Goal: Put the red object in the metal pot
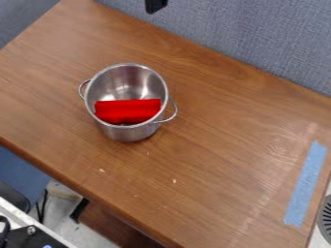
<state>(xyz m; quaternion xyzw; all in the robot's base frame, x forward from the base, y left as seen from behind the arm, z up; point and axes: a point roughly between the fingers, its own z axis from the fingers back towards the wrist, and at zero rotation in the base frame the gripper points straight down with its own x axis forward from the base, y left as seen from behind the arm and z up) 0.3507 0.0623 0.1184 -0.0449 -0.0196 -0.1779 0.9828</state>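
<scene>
In the camera view, your metal pot (116, 138) stands upright on the wooden tabletop (220, 160), toward the left of what you see. You are looking down into it from above at a slant, so you can make out its shiny round rim, part of its bright inner wall and the outside of its near wall. Its two wire side handles stick out, one at the upper left and the other at the lower right.

The red object (127, 110) is inside your pot, on the side nearer the bottom of the view. You can see its flat upper edge running across the pot's interior, with the red body below it and bare metal showing beyond it.

Your end effector (155, 6) shows only as a dark shape at the top edge, above the grey textured surface (258, 39) past the tabletop. It stands wide open and is well apart from both pot and red object, with most of the arm out of frame.

Over on your right, a light blue strip (305, 184) lies along the tabletop's edge, with a round grey part (327, 221) cut off by the frame just beside it. At the lower left, below the tabletop's edge, you have dark equipment and cables (26, 228).
</scene>
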